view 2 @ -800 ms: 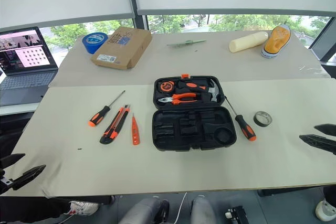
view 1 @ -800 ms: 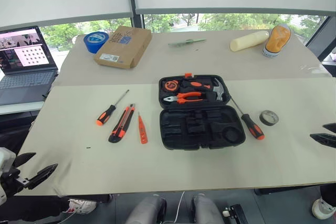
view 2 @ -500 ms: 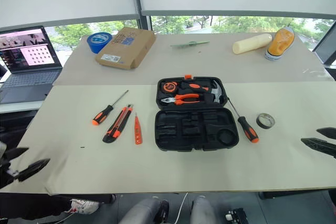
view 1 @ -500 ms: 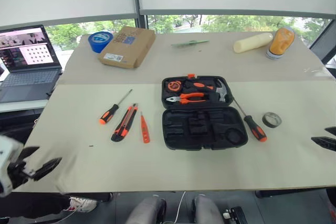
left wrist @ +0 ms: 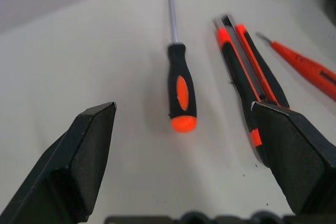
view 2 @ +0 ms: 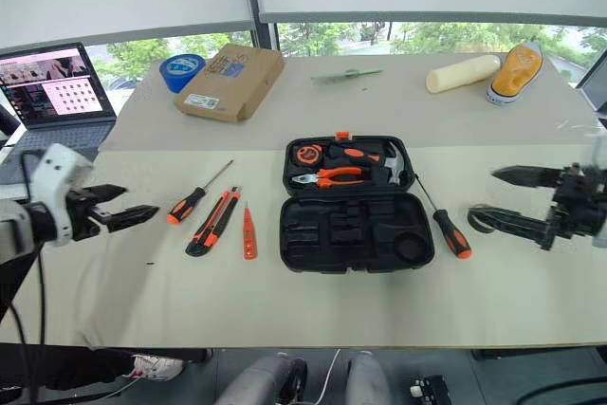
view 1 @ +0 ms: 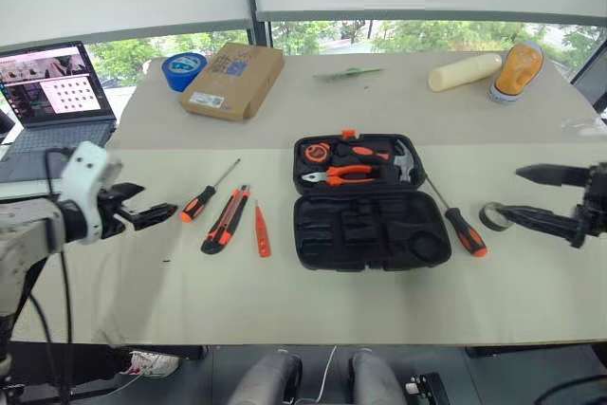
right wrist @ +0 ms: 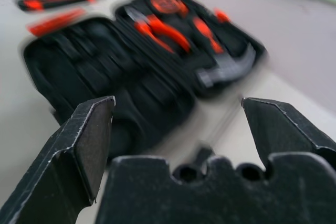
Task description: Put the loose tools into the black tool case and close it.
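The left hand (view 1: pixel 156 211) hovered with fingers apart and empty, a black-and-orange screwdriver (view 1: pixel 201 200) just ahead of it, the utility knife (view 1: pixel 224 221) and slim orange tester (view 1: pixel 260 232) beyond. The right hand (view 1: pixel 531 196) was also spread, the grey tape roll (view 1: pixel 489 216) by its lower finger, the second screwdriver (view 1: pixel 459 225) and open tool case (view 1: pixel 365 230) farther along the bench (view 1: pixel 285 301).

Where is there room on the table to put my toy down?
Bare patches: the near strip of the beige table in front of the open black plastic tool case, and the middle between the case and the brown cardboard box. Crowded: left of the case, around the black-orange utility knife.
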Robot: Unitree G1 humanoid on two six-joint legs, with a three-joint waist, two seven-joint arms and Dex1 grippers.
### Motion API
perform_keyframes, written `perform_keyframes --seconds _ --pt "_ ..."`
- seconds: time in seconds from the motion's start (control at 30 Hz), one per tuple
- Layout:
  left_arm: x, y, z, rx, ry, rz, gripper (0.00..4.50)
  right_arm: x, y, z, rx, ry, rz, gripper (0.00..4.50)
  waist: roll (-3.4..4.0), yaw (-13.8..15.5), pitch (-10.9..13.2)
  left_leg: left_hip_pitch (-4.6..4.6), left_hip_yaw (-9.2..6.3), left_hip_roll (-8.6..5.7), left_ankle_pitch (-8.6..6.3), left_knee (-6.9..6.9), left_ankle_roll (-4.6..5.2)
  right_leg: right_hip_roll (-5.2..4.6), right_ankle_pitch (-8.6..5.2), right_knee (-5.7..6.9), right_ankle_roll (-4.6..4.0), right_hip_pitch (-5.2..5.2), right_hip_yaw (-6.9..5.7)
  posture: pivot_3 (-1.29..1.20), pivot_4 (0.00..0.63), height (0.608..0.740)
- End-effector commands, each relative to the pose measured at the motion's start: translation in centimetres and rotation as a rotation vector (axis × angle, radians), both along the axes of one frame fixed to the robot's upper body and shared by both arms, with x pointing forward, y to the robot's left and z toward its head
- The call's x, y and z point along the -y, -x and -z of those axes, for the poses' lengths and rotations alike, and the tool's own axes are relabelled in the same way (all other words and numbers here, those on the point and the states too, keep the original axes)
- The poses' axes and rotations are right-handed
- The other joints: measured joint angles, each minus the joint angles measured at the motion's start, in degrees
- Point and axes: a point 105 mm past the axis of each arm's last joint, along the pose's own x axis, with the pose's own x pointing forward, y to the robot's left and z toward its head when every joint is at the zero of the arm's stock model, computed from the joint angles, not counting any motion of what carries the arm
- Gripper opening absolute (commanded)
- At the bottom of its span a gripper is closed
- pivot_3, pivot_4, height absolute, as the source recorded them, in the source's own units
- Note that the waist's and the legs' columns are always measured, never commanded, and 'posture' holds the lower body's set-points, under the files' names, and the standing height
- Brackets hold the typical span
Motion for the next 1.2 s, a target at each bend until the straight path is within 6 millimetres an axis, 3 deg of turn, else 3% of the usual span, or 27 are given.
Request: perform_keyframes --seconds 0.03,0.33,0.63,0.83,0.93,1.1,1.2 --pt "-1.0 -1.2 0.5 -0.016 -0.072 -0.008 4.42 -3.6 0.8 -1.4 0.052 -0.006 -0.100 4.50 -0.22 0.08 0.08 -0.01 0.01 0.00 0.00 0.00 0.00 0.00 0.00 0.00 0.00 -0.02 0.04 0.00 0.150 0.735" --pt "0.2 -4.3 2.9 -0.031 -0.082 0.074 4.42 -8.2 1.6 -1.4 0.065 0.005 -0.242 4.50 -0.72 0.84 0.23 -0.07 0.06 -0.10 0.00 0.10 0.03 0.00 0.01 -0.10 0.01 0.00 0.26 0.00 0.150 0.735" --pt "2.1 -5.5 3.1 -0.049 -0.042 0.143 4.42 -9.2 1.2 -1.3 0.071 0.004 -0.257 4.50 -0.94 0.47 0.25 -0.12 0.08 -0.09 0.25 0.21 0.46 0.02 0.02 -0.02 0.01 -0.03 0.31 0.00 0.150 0.735" --pt "2.6 -7.4 3.7 -0.044 -0.045 0.095 4.42 -9.8 1.0 -1.6 0.082 0.001 -0.273 4.50 -0.96 0.61 0.25 -0.14 0.08 -0.10 0.25 0.41 0.49 0.01 0.02 0.09 0.02 0.00 0.29 0.00 0.150 0.735" --pt "2.4 -7.6 4.7 -0.068 -0.064 0.094 3.74 -10.2 0.9 -1.6 0.087 0.000 -0.280 4.50 -0.96 0.61 0.24 -0.13 0.08 -0.11 0.24 0.46 0.51 0.01 0.02 0.13 0.02 0.01 0.29 0.00 0.150 0.735" --pt "2.1 -7.0 5.6 -0.117 -0.050 0.114 1.91 -10.2 0.9 -1.5 0.088 0.001 -0.274 4.50 -0.96 0.53 0.24 -0.11 0.08 -0.11 0.24 0.54 0.52 0.01 0.02 0.19 0.02 0.03 0.31 0.00 0.150 0.735" --pt "2.5 -7.8 4.5 -0.048 -0.082 0.139 0.92 -9.6 0.7 -1.1 0.076 -0.004 -0.240 4.50 -0.97 0.53 0.23 -0.11 0.09 -0.11 0.23 0.55 0.53 0.02 0.02 0.20 0.03 0.02 0.30 0.00 0.150 0.735"
